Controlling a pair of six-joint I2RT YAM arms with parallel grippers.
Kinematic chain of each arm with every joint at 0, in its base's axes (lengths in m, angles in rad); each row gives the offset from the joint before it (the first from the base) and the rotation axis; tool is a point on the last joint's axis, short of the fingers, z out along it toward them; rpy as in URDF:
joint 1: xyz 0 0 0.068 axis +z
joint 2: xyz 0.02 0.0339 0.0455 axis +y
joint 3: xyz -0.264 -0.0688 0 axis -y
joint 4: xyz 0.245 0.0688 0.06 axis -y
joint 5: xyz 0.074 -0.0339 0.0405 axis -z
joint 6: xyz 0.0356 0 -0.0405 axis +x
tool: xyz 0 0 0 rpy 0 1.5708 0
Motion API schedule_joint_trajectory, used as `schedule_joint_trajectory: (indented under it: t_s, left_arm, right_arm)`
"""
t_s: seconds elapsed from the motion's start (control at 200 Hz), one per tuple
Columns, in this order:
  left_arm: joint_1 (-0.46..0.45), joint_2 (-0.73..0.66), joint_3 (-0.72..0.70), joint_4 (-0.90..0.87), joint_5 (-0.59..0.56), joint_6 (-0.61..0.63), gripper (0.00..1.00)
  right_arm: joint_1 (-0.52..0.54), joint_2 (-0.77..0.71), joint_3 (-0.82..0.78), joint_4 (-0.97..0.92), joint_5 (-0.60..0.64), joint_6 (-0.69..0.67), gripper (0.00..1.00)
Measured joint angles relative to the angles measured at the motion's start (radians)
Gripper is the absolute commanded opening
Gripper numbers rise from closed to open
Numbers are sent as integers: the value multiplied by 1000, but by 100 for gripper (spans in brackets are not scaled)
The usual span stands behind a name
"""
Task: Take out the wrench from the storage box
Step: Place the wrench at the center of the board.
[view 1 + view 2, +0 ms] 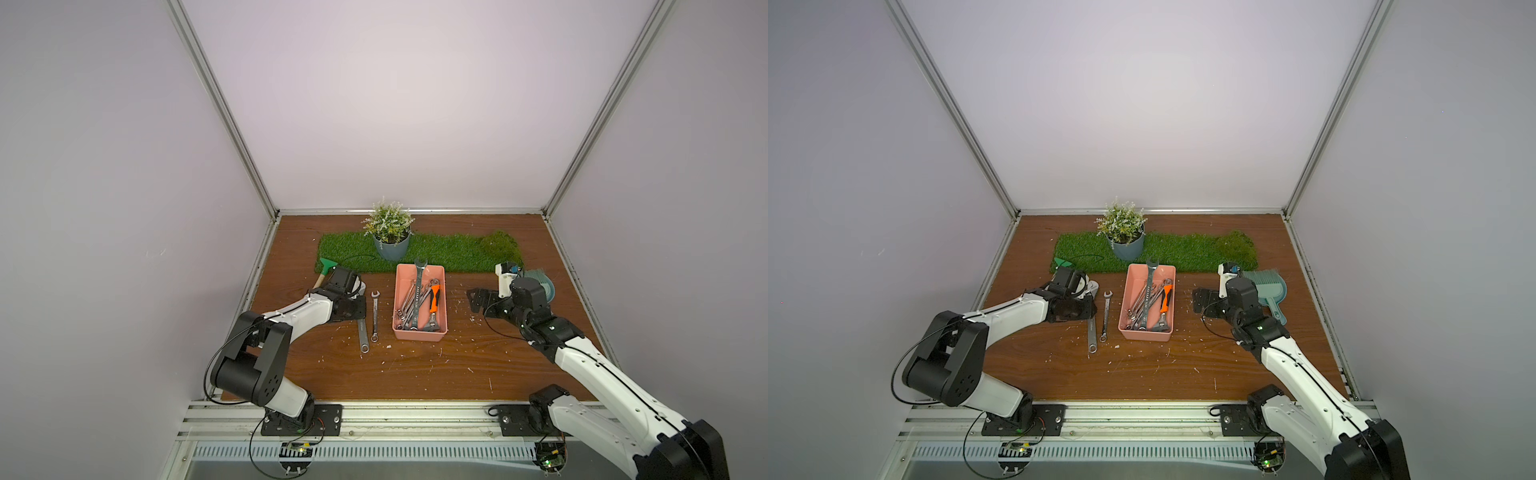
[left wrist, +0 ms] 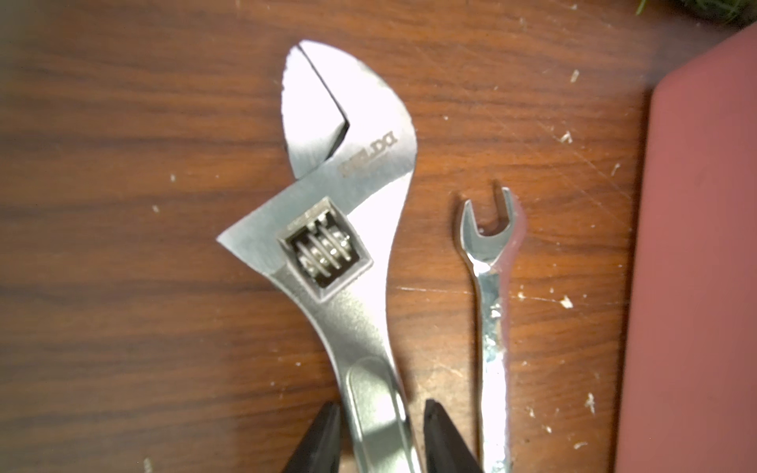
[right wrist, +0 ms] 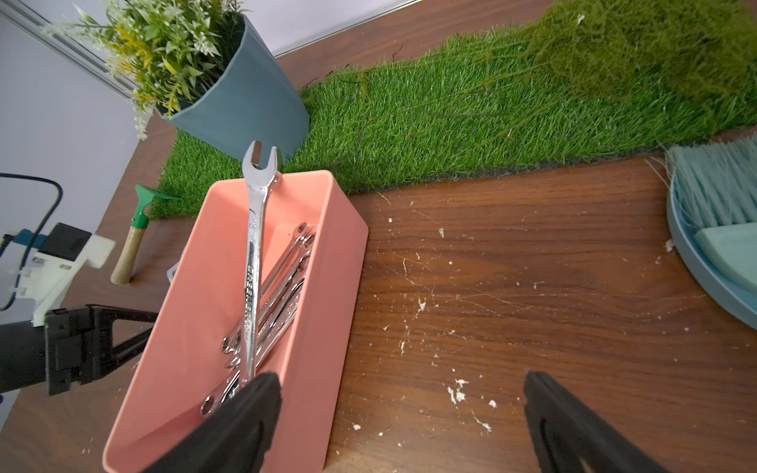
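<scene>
The salmon-pink storage box (image 1: 419, 334) (image 1: 1144, 333) (image 3: 327, 286) sits mid-table and holds several wrenches. A long wrench (image 1: 420, 286) (image 3: 254, 262) leans over its far rim, beside an orange-handled one (image 1: 434, 301). Left of the box, an adjustable wrench (image 1: 362, 332) (image 2: 352, 184) and a slim combination wrench (image 1: 375, 316) (image 2: 493, 319) lie on the wood. My left gripper (image 2: 381, 413) (image 1: 353, 309) straddles the adjustable wrench's handle, open, with a gap showing at one finger. My right gripper (image 3: 403, 385) (image 1: 478, 299) hangs wide open and empty over the table right of the box.
A grey-blue plant pot (image 1: 392, 249) stands on a green grass mat (image 1: 457, 253) behind the box. A green garden tool with a wooden handle (image 1: 324, 268) lies at the mat's left end. A teal dustpan and brush (image 1: 540, 282) (image 3: 717, 213) sit at the right.
</scene>
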Motion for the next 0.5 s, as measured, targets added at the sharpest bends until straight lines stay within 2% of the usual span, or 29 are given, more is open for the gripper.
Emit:
schedule_joint_trajectory:
  t_s: [0.315, 0.5]
  left_arm:
    - [0, 5, 13, -3, 1, 42, 43]
    - [-4, 52, 64, -14, -51, 71, 39]
  right_arm:
    - [0, 0, 0, 0, 0, 0, 99]
    - [0, -6, 0, -1, 0, 0, 99]
